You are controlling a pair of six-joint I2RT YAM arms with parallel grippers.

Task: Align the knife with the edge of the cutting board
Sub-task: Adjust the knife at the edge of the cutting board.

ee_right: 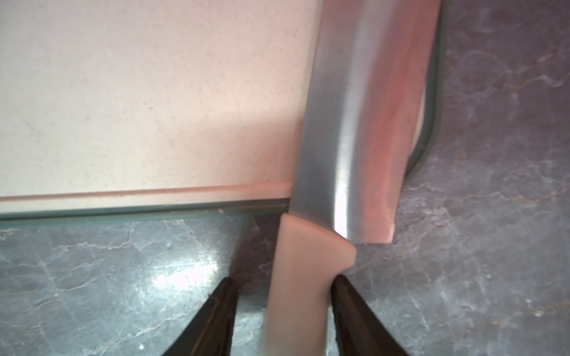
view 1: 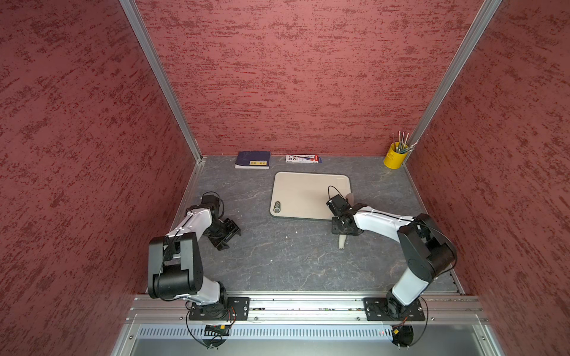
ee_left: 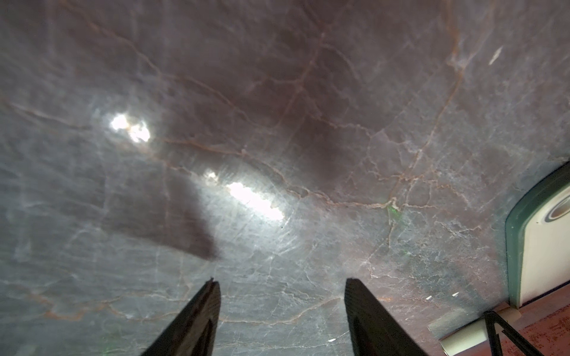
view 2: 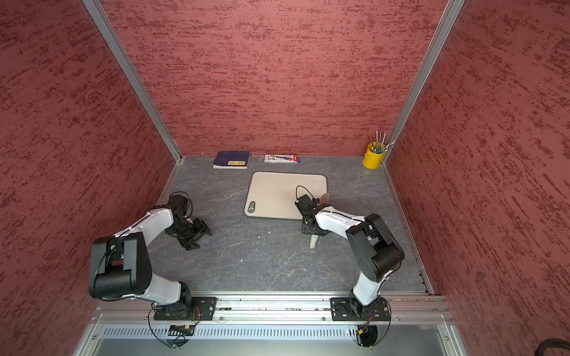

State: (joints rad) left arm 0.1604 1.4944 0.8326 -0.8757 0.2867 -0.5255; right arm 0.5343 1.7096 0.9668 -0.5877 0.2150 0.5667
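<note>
This is looking like a robotics lab's test cell rather than a kitchen. Red textured panels (view 1: 277,77) in aluminium framing (view 1: 159,77) are closing in a grey marble-look tabletop (view 1: 277,252). The left arm (view 1: 194,222) and right arm (view 1: 379,222) are standing bolted to a metal rail (view 1: 308,305) on the near side of the right gripper (view 1: 340,231). Far beyond that gripper, a yellow pen cup (view 1: 393,158), a dark blue book (view 1: 253,159) and a flat packet (view 1: 303,158) are sitting along the back panel.
</note>
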